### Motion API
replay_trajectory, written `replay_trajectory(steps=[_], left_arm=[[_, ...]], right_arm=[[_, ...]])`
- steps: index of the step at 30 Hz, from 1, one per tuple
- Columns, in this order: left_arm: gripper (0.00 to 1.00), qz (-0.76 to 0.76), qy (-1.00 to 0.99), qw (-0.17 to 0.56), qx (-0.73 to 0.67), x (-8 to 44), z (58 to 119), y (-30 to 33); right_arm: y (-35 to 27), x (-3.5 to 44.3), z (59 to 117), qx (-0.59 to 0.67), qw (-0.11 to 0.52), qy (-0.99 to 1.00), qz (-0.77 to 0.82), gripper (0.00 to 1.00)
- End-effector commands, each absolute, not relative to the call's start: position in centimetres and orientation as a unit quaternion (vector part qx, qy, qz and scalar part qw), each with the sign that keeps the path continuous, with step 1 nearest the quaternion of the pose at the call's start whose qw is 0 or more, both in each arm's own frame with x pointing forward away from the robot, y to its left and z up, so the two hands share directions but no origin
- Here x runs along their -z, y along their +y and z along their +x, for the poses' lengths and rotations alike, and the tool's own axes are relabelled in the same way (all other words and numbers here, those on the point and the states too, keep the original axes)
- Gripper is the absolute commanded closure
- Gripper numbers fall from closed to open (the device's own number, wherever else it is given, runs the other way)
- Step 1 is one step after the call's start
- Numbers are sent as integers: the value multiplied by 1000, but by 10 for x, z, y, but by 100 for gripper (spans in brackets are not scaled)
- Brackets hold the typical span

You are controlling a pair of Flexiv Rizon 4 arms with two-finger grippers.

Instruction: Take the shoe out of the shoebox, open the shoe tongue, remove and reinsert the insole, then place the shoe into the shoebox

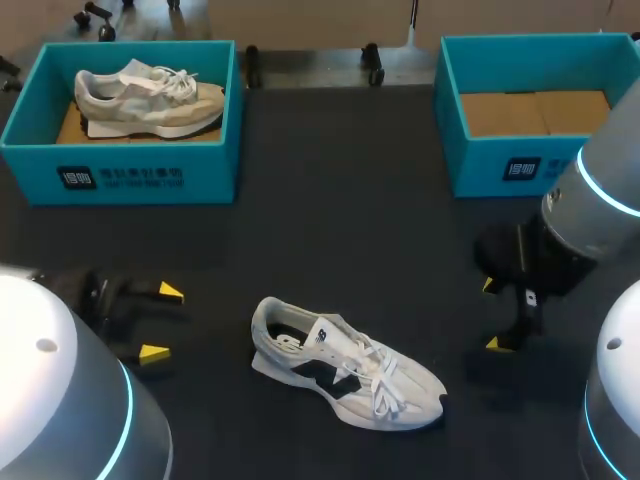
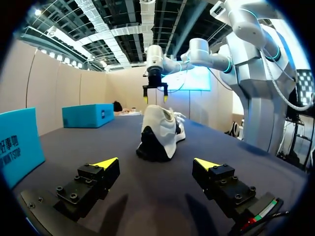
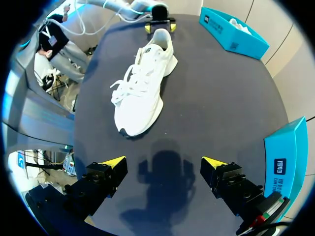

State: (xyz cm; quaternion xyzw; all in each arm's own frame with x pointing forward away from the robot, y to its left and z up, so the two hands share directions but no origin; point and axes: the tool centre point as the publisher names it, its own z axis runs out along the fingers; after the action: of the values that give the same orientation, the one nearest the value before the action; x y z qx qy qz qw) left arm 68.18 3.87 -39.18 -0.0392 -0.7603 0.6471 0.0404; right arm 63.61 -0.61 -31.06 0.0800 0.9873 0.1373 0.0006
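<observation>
- Shoe (image 1: 345,365), white with dark patches, stands on its sole on the table (image 1: 330,200), outside both boxes, heel toward my left arm and toe toward my right.
- Its laces (image 1: 385,385) lie loose over the tongue (image 1: 347,347); I think a finger could catch a loop there and drag the whole shoe.
- The shoe looks light, so pulling the tongue with one arm only may slide or tip it.
- Left gripper (image 1: 162,322) has its fingers spread and holds nothing, apart from the heel.
- Right gripper (image 1: 493,315) is also spread and holds nothing, apart from the toe.
- Right shoebox (image 1: 520,165) shows only its cardboard floor (image 1: 535,112), so it is probably the target.
- Left shoebox (image 1: 120,175) holds a second shoe (image 1: 150,98), beige and white.
</observation>
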Motion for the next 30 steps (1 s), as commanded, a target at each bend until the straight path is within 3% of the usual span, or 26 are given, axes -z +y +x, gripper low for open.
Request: replay_trajectory(steps=[1,20,30], left_arm=[[0,-56,-761,59,-644,396,694,25],[0,-73,-758,65,-645,393,705,13],[0,-104,-749,115,-644,400,707,-11]], right_arm=[[-6,311,635,-137,2,987,80,0],[-6,311,635,-137,2,987,80,0],[-6,311,635,-137,2,987,80,0]])
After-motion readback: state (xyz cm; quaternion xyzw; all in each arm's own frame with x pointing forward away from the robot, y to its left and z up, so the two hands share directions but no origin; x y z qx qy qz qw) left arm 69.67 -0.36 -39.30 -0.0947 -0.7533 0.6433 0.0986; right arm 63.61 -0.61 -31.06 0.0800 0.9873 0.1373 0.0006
